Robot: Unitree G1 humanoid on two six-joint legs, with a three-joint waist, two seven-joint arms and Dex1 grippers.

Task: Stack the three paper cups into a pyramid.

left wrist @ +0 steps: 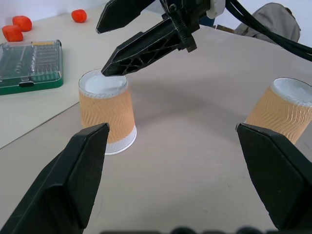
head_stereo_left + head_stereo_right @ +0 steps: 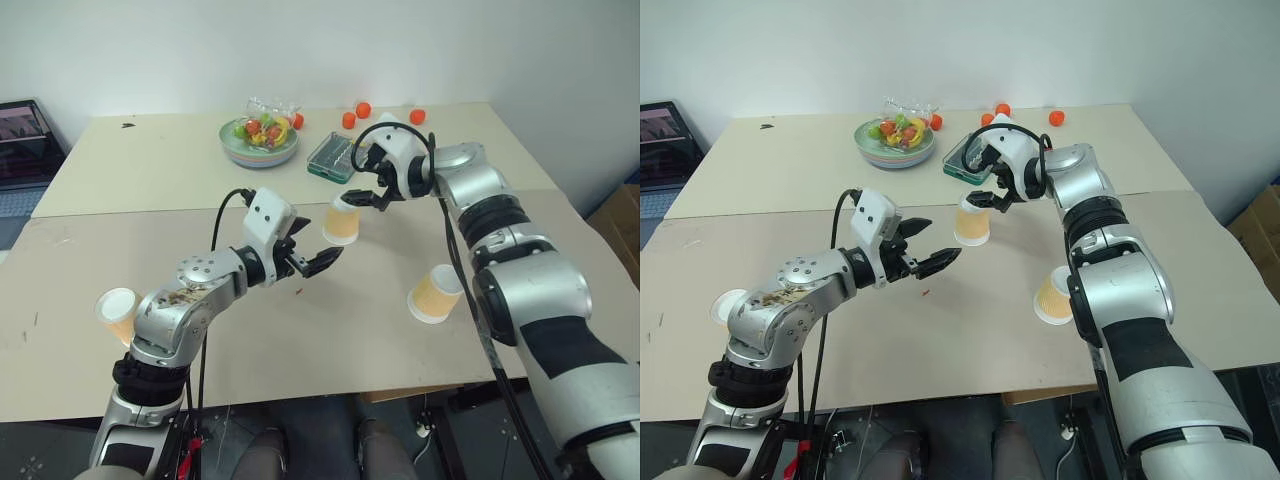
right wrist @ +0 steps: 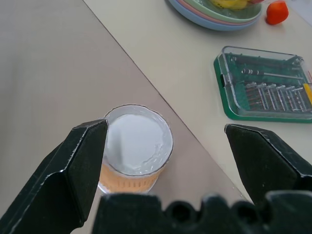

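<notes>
— Nearest the camera, what was seen?
— 1 paper cup [image 2: 117,310] was seen at the table's [image 2: 330,340] near edge, by the left elbow. The left gripper [image 2: 318,262] was held spread wide, with nothing in it.

— And the other 2 cups?
— 1 middle cup [image 2: 341,222] was stood upside down at mid-table, with the right gripper [image 2: 365,196] poised above it, its jaws parted, nothing grasped. The 3rd cup [image 2: 434,294] was stood further right, well apart.

— Anything behind?
— 1 fruit bowl [image 2: 259,141] and a green case [image 2: 332,157] were noted.
</notes>
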